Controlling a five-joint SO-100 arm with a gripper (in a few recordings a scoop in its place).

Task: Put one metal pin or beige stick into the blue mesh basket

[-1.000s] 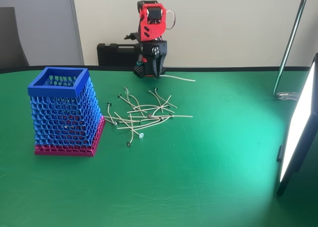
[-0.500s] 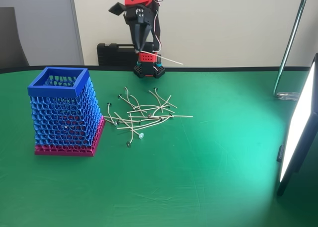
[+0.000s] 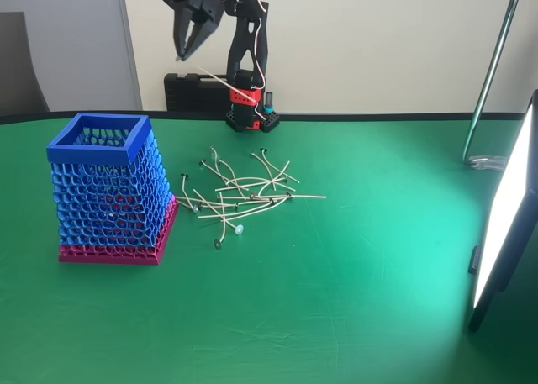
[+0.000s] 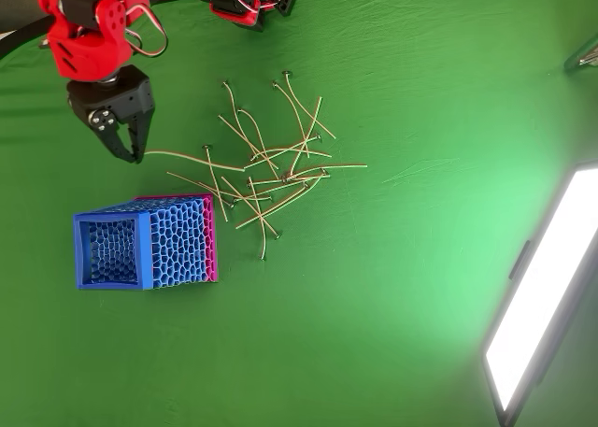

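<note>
Below the claw [image 3: 181,55] and nearer the camera stands the blue mesh basket [image 3: 98,140], with the heap of loose pins [image 3: 244,195] lying on the green table [image 3: 336,300] to its right in the fixed view. High at the back, the claw is clamped on one end of the beige stick [image 4: 192,157], which trails free behind it. Held by its tip, the stick could swing, slip, or catch the rim. Half a second ago the claw hung further right, above the arm's base.
</note>
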